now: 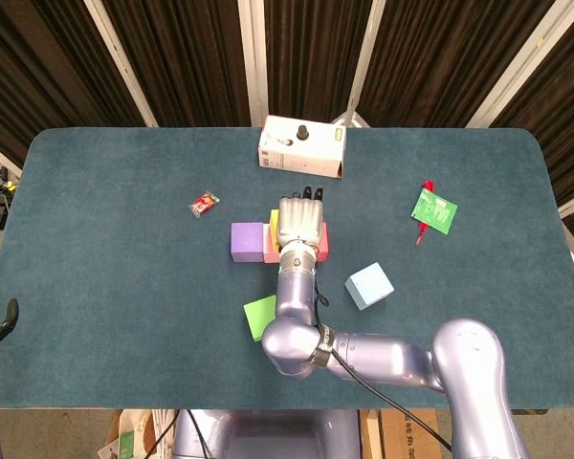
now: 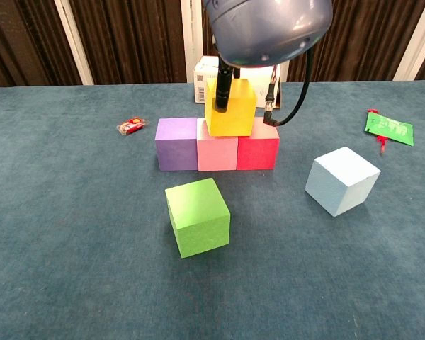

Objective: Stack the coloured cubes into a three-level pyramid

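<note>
Head view. Right hand (image 1: 299, 223) over the block row, palm down, fingers (image 1: 308, 195) pointing away toward the white cardboard box (image 1: 301, 147) with a black knob on top. Yellow foam cube (image 1: 275, 224) only a sliver at the hand's left edge, under the palm; grasp itself hidden from above. Purple matte cube (image 1: 247, 242) at the row's left end, pink cube (image 1: 273, 253) touching it, red cube (image 1: 323, 241) mostly covered by the hand. Green cube (image 1: 261, 316) alone nearer the robot, partly behind the silver forearm. Pale blue cube (image 1: 368, 286) apart to the right, turned at an angle. Left hand (image 1: 2, 322) at the lower left edge, only dark fingertips showing; open or clenched, cannot tell. Small red wrapped sweet (image 1: 204, 203) and flat green packet (image 1: 433, 210) on the teal felt-like table cover (image 1: 96, 239).

Chest view. Yellow cube (image 2: 231, 107) resting on the seam of pink cube (image 2: 217, 154) and red cube (image 2: 258, 151), slightly tilted. One black finger (image 2: 224, 91) pressed down its front face; cube grasped. Purple cube (image 2: 176, 144) flush left of pink. Green cube (image 2: 197, 216) and pale blue cube (image 2: 341, 180) in front, well apart, sharp-edged, matte.
</note>
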{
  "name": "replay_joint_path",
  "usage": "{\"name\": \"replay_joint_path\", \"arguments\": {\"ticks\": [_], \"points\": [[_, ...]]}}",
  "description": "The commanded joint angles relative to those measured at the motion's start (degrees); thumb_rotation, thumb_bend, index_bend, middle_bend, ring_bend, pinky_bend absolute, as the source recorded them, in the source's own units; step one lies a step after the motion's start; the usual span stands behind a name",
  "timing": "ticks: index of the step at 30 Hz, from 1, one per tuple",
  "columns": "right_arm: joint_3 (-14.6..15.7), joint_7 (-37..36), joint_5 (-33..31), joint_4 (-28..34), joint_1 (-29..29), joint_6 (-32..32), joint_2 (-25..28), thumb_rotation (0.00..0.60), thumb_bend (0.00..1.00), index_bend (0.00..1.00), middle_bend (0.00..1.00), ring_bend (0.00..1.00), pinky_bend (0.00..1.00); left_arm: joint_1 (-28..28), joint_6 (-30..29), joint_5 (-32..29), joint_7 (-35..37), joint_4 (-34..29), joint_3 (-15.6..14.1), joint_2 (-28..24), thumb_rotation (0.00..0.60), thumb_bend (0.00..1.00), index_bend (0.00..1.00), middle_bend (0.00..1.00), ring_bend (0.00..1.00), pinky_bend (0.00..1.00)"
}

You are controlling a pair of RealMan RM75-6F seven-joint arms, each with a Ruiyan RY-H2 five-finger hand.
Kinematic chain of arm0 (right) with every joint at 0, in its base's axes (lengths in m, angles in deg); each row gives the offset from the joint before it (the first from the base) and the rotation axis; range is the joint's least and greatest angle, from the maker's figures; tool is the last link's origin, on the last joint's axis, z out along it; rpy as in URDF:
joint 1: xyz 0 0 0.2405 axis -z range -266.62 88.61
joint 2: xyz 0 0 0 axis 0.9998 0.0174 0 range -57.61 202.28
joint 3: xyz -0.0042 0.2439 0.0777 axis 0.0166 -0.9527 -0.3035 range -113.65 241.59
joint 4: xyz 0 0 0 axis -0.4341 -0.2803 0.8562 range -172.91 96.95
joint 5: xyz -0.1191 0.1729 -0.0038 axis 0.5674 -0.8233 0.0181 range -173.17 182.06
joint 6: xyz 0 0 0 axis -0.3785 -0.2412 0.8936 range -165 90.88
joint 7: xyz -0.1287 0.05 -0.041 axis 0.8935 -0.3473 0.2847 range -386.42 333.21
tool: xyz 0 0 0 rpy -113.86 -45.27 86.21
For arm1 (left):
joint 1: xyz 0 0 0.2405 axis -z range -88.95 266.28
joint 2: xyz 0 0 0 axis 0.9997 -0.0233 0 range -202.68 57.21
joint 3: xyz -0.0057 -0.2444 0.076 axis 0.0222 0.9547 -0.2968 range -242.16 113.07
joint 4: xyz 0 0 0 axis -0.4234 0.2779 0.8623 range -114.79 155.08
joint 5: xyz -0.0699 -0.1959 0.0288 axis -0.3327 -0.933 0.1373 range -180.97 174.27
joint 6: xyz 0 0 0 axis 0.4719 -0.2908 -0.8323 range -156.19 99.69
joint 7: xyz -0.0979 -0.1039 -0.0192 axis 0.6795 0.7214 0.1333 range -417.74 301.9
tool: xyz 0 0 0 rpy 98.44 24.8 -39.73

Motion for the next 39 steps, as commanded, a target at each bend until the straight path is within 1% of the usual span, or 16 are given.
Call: {"name": "replay_joint_path", "arguments": {"ticks": [1, 5, 13, 30, 39], "points": [[-0.03, 0.09, 0.07, 0.07, 0.03, -0.08, -0.03, 0.600, 0.29, 0.31, 0.22, 0.02, 0.00, 0.00, -0.05, 0.04, -0.01, -0.01, 0.00, 0.00, 0.600, 0.41, 0.03, 0.00, 0.00, 0.00], [-0.06, 0.32, 0.10, 0.15, 0.09, -0.13, -0.10, 0.600, 0.29, 0.31, 0.22, 0.02, 0.00, -0.02, -0.11, 0.02, -0.04, 0.00, 0.03, 0.02, 0.600, 0.41, 0.03, 0.00, 0.00, 0.00], [-0.30, 0.88, -0.32, 0.18, 0.32, 0.03, -0.12, 0.600, 0.29, 0.24, 0.20, 0.01, 0.00, 0.01, -0.05, -0.04, -0.15, 0.00, 0.02, 0.08, 0.600, 0.41, 0.03, 0.00, 0.00, 0.00], [-0.91, 1.64, -0.81, 1.15, 0.52, 0.10, 0.24, 0.600, 0.29, 0.24, 0.20, 0.00, 0.00, -0.03, -0.26, -0.03, -0.11, -0.09, 0.07, 0.18, 0.600, 0.41, 0.03, 0.00, 0.00, 0.00], [-0.92, 0.97, -0.63, 0.59, 0.71, 1.32, -0.04, 0.600, 0.29, 0.24, 0.20, 0.00, 0.00, -0.13, -0.44, -0.20, 0.27, -0.20, 0.26, 0.17, 0.600, 0.41, 0.03, 0.00, 0.00, 0.00]]}}
